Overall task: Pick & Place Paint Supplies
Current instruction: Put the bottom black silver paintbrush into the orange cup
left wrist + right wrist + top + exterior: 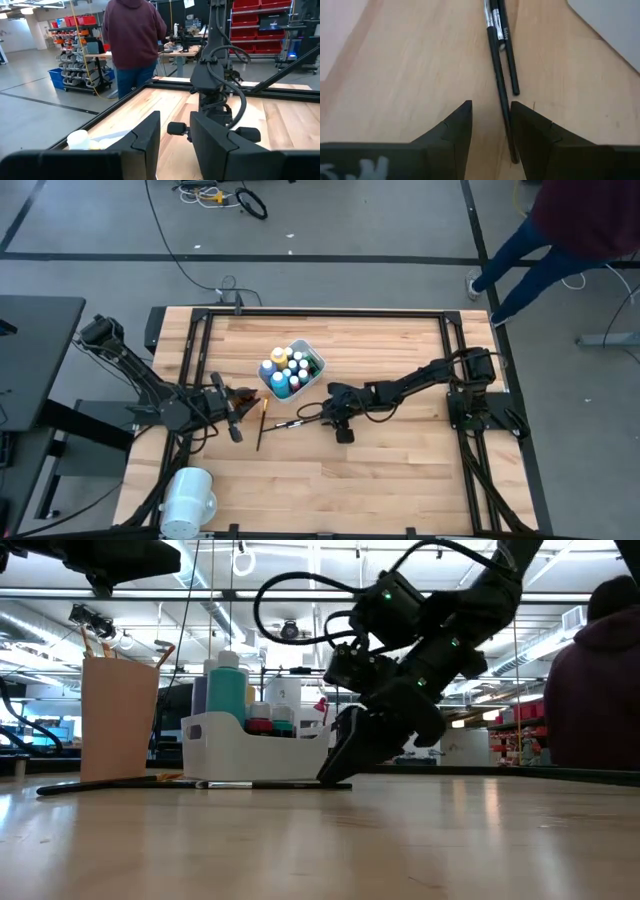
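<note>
Right wrist — thin black brushes [499, 75], seemingly three.

Wood table [380, 470] under me, a few things resting on it.
White tub [313, 357] of paint bottles [282, 379] sits near the middle; at least three dark brushes [500, 65] lie flat just beside it, a tan cup [118, 715] stands near them, a white cylinder [188, 498] lies at a front corner.
</note>
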Controlling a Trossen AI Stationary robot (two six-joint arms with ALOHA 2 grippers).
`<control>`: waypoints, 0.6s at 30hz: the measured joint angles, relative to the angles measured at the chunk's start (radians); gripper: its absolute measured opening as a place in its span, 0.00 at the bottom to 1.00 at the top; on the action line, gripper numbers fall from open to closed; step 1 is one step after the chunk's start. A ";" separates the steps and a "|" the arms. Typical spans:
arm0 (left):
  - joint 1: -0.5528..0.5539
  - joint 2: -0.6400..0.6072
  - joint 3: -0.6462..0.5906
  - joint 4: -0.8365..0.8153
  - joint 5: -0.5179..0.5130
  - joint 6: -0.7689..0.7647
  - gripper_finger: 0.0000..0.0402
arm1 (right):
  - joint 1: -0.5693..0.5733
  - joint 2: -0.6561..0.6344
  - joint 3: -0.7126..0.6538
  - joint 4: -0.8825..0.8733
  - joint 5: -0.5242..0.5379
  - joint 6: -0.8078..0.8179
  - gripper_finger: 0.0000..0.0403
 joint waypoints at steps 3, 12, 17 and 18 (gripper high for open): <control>0.000 0.000 0.000 0.000 0.001 0.000 0.29 | 0.000 0.000 -0.069 0.119 -0.021 0.013 0.31; 0.000 0.000 0.000 0.000 0.011 -0.013 0.29 | 0.000 0.000 -0.243 0.429 -0.105 0.052 0.28; 0.000 0.000 0.000 0.000 0.011 -0.033 0.29 | 0.020 0.000 -0.246 0.573 -0.074 0.108 0.28; 0.000 0.000 0.000 0.000 0.010 -0.036 0.29 | 0.027 0.000 -0.245 0.633 -0.072 0.131 0.29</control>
